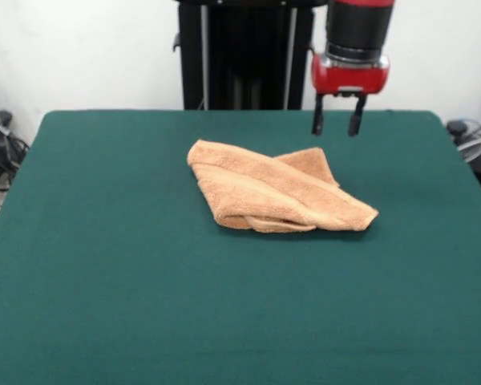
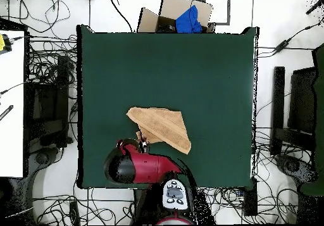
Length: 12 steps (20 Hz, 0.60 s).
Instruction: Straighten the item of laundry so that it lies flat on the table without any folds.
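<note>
One gripper [image 1: 337,115] hangs above the table [image 1: 104,265] with its two fingers spread and nothing held; at its seven o'clock in the front view lies one folded towel [image 1: 271,192], mid-table; broad green room on every side.

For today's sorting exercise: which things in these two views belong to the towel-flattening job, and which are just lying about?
Belongs to the job:
- towel, folded over itself
- green table
- gripper, open, above the table behind the towel

Just lying about:
- cardboard box holding blue cloth, beyond the table
- cables on the floor
</note>
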Each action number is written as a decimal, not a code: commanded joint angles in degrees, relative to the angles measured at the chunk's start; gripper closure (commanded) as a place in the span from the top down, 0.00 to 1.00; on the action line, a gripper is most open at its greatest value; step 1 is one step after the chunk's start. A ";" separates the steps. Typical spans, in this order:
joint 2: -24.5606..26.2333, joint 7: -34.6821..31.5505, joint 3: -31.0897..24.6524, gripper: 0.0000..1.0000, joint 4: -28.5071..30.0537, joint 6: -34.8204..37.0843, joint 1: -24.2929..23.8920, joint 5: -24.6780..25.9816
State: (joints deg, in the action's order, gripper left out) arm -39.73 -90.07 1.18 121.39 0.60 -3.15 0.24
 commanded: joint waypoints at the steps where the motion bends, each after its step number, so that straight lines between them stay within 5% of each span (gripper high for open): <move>1: 3.55 -9.39 -0.69 1.00 -3.62 -2.86 -1.80 0.77; 4: 9.05 -8.40 -4.89 1.00 -4.72 -4.74 -6.38 2.34; 12: 11.67 -7.55 -1.35 1.00 -7.38 -4.66 -4.10 2.42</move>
State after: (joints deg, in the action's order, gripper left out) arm -31.43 -90.07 0.71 118.65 -1.57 -7.65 0.75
